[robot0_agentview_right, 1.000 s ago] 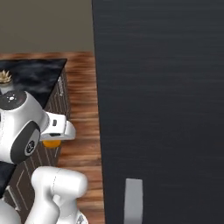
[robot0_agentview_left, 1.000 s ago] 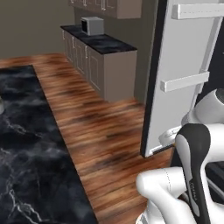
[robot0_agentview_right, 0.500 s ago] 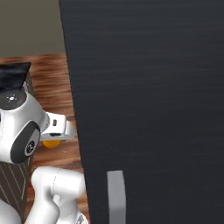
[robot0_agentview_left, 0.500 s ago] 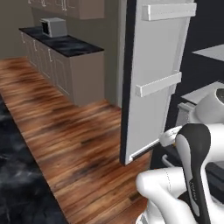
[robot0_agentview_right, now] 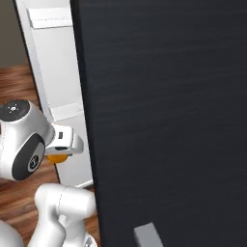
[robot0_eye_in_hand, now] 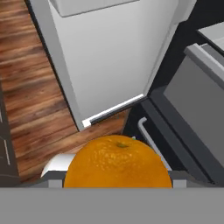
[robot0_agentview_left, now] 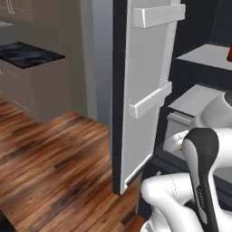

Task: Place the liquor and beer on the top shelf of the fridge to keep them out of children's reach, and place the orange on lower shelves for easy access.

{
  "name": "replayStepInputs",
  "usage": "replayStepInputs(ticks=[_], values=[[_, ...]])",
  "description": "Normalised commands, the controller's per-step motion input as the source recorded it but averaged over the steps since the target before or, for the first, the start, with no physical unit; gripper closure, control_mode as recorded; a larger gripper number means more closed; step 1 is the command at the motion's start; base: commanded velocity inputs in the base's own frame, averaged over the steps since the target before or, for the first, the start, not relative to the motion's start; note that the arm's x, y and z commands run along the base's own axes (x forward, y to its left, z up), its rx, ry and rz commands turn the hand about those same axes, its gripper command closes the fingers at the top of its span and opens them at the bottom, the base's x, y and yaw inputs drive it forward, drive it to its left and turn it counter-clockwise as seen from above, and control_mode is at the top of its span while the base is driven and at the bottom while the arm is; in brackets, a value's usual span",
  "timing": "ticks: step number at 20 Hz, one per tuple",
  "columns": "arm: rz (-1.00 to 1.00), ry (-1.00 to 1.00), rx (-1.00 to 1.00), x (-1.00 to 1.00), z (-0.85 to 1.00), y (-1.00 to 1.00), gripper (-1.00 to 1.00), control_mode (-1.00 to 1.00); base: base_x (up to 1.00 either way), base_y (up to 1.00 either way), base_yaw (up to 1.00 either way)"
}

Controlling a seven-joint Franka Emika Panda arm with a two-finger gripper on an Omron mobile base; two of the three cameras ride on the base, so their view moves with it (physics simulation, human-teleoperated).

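Wooden kitchen floor (robot0_agentview_left: 50, 163) slides off at 9 o'clock as the base swings round since a second ago; the fridge (robot0_agentview_left: 122, 90) with its open door now sits at 12 o'clock, lower shelves (robot0_agentview_left: 199, 97) near. One orange (robot0_eye_in_hand: 117, 162) is clamped in the hand (robot0_agentview_right: 65, 144). Two white door bins (robot0_agentview_left: 152, 97), one red bottle edge (robot0_agentview_left: 229, 54) on the top shelf (robot0_agentview_left: 208, 56). Shelving the orange looks next.

The arm (robot0_agentview_left: 181, 199) is glossy white with rounded links, a dark charcoal joint band bearing small pale lettering, and a round dark end cap with tiny white marks.
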Motion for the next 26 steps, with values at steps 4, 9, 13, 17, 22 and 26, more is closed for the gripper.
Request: replayStepInputs(ticks=[4, 9, 13, 17, 22, 26], values=[[0.00, 0.00, 0.00, 0.00, 0.00, 0.00, 1.00, 1.00, 0.45, 0.00, -0.45], [0.00, 0.00, 0.00, 0.00, 0.00, 0.00, 1.00, 1.00, 0.22, -0.06, -0.48], [0.00, 0.00, 0.00, 0.00, 0.00, 0.00, 1.00, 1.00, 0.31, 0.00, -0.51], [0.00, 0.00, 0.00, 0.00, 0.00, 0.00, 1.00, 1.00, 0.26, -0.02, -0.52], [0.00, 0.00, 0.00, 0.00, 0.00, 0.00, 1.00, 1.00, 0.06, -0.28, -0.53], [0.00, 0.00, 0.00, 0.00, 0.00, 0.00, 1.00, 1.00, 0.00, -0.47, -0.50]])
